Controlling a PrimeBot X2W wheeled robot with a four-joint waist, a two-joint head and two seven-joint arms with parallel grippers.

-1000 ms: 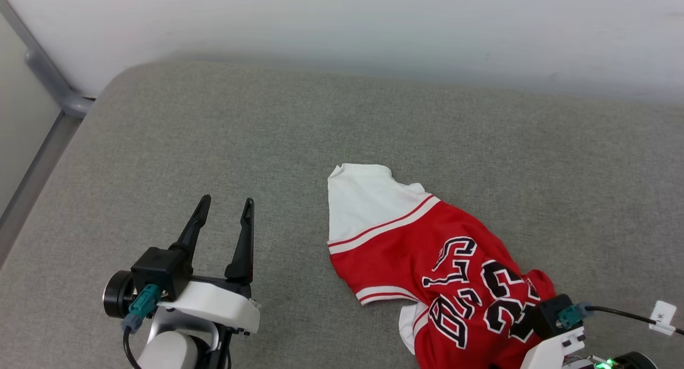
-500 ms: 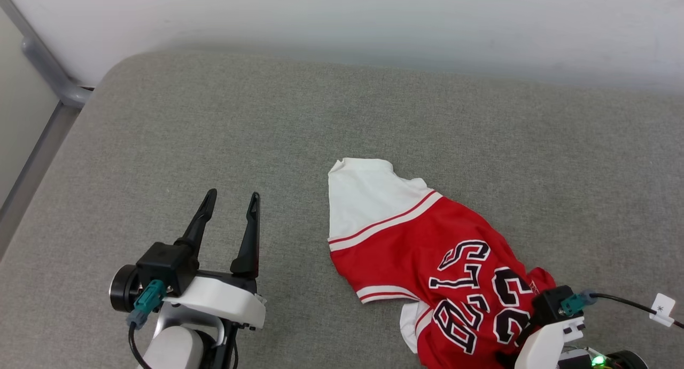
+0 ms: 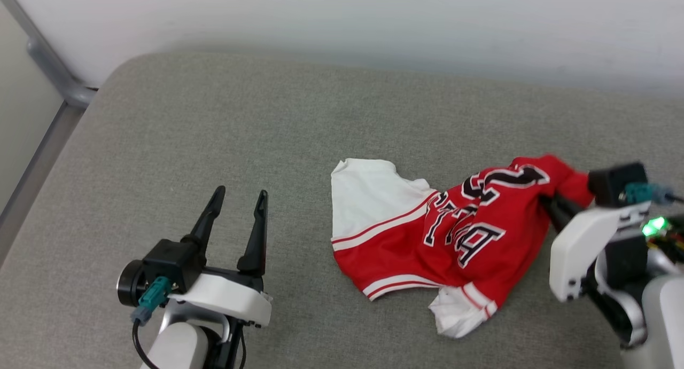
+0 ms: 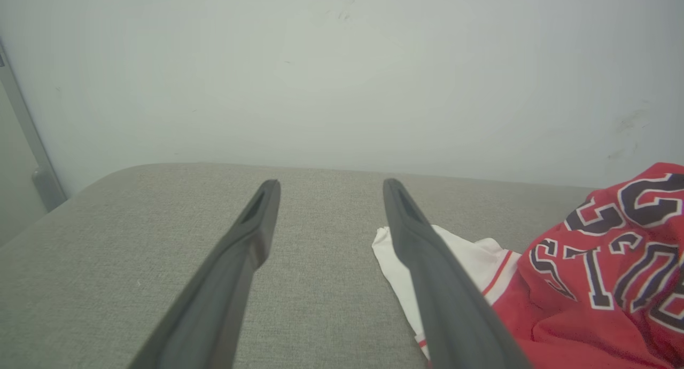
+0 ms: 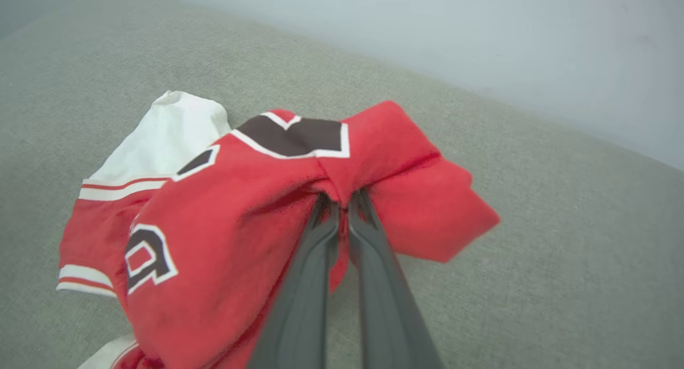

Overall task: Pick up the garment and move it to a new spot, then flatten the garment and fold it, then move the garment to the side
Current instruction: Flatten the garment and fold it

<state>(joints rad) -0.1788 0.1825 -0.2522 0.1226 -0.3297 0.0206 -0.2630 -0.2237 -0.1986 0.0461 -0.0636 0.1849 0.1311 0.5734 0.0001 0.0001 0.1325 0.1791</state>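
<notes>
The garment (image 3: 438, 235), a red jersey with white sleeves and black white-outlined letters, is bunched on the grey cushion (image 3: 267, 123). Its right part is lifted off the surface while a white sleeve (image 3: 368, 195) and the striped hem still rest on it. My right gripper (image 5: 339, 198) is shut on a fold of the red cloth, which drapes over the fingertips. In the head view that gripper (image 3: 550, 201) sits at the jersey's right end. My left gripper (image 3: 240, 195) hovers open to the jersey's left with nothing between its fingers (image 4: 256, 225). The garment (image 4: 588, 273) lies to their right.
A pale wall (image 3: 374, 22) runs along the cushion's far edge. A grey metal frame (image 3: 48, 75) stands at the far left. Bare cushion stretches to the left of and beyond the jersey.
My right gripper has risen and moved away from me, pulling the jersey's lettered part up and back. The left gripper has drifted slightly forward and right, still open.
</notes>
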